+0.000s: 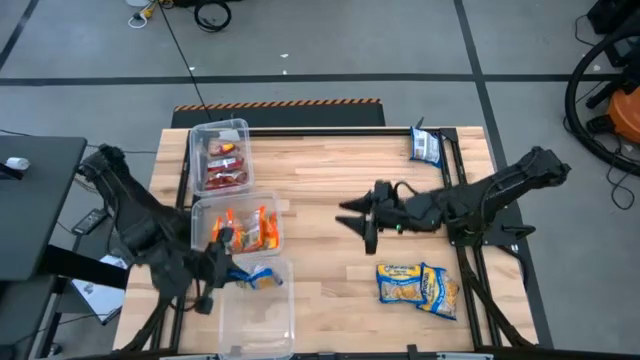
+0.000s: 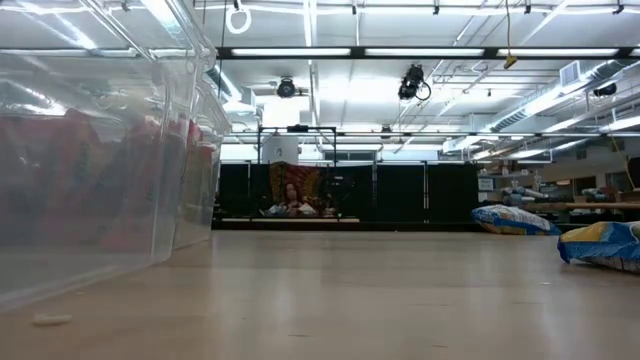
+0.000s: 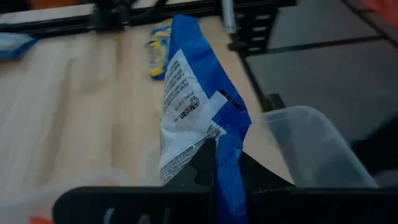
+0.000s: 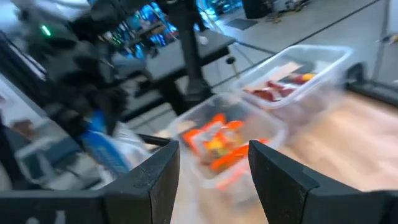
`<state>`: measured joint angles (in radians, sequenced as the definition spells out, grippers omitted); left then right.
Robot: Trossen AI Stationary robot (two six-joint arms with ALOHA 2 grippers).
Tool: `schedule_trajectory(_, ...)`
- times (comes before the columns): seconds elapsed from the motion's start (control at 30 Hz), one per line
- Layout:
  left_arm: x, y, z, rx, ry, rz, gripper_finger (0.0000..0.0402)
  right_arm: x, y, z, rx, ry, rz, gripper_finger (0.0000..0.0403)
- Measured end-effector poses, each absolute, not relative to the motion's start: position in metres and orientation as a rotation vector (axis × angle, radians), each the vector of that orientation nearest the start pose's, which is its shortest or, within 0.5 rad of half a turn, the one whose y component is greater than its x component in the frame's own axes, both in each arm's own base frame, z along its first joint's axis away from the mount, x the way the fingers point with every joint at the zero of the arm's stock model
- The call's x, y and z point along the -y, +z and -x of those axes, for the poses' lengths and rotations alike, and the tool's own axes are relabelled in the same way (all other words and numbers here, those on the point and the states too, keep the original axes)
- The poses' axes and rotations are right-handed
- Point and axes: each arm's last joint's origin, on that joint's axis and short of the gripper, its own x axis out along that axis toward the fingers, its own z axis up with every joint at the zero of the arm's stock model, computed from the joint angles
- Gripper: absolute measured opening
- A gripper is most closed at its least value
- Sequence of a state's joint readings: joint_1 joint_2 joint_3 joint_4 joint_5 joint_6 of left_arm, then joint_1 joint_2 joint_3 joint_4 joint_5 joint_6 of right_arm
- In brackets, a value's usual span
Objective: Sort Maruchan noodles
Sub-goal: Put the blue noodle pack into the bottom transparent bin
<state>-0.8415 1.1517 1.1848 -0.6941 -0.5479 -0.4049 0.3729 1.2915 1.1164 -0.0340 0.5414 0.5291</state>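
Three clear plastic bins stand in a row along the table's left edge: the far bin (image 1: 222,155) holds red packets (image 1: 224,165), the middle bin (image 1: 237,224) holds orange packets (image 1: 248,230), and the near bin (image 1: 257,310) sits at the near-left corner. The left gripper (image 1: 222,270) hangs over the far end of that near bin, its fingers clamped on a blue-and-white Maruchan packet (image 3: 199,118) whose free end sticks out past the fingertips, above the bin. The right gripper (image 1: 362,222) hovers over the middle of the wooden table (image 1: 330,170), pointing toward the bins, with its two fingers (image 4: 160,171) spread apart and nothing between them. Two blue-and-yellow packets (image 1: 418,286) lie side by side, touching, near the table's near-right corner. One more blue packet (image 1: 426,147) rests at the far-right corner, beside the black frame rail. From table height, both of those groups show at the right, and the bin wall (image 2: 100,150) fills the left.
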Motion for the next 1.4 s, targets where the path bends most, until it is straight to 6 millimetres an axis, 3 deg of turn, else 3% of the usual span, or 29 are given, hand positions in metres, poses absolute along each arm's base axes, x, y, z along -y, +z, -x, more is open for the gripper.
schedule_trajectory(0.23,0.192,0.318,-0.167,-0.670,-0.061,-0.155,0.0012,-0.152,0.332,-0.283,-0.149,-0.096,-0.532,0.0197)
schedule_trajectory(0.43,0.211,0.287,-0.182,-0.743,0.011,-0.179,0.0012,-0.199,0.302,-0.281,-0.212,-0.032,-0.551,0.0197)
schedule_trajectory(0.73,0.226,0.254,-0.198,-0.780,0.116,-0.164,0.0012,-0.251,0.270,-0.272,-0.230,0.047,-0.589,0.0197)
schedule_trajectory(0.87,0.231,0.239,-0.202,-0.789,0.131,-0.200,0.0012,-0.265,0.258,-0.270,-0.237,0.065,-0.587,0.0197)
schedule_trajectory(1.03,0.224,0.206,-0.197,-0.818,0.102,-0.180,0.0012,-0.273,0.247,-0.266,-0.290,0.069,-0.630,0.0197)
schedule_trajectory(1.4,0.214,0.207,-0.200,-0.858,0.043,-0.296,0.0025,-0.266,0.246,-0.270,-0.311,0.034,-0.667,0.0197)
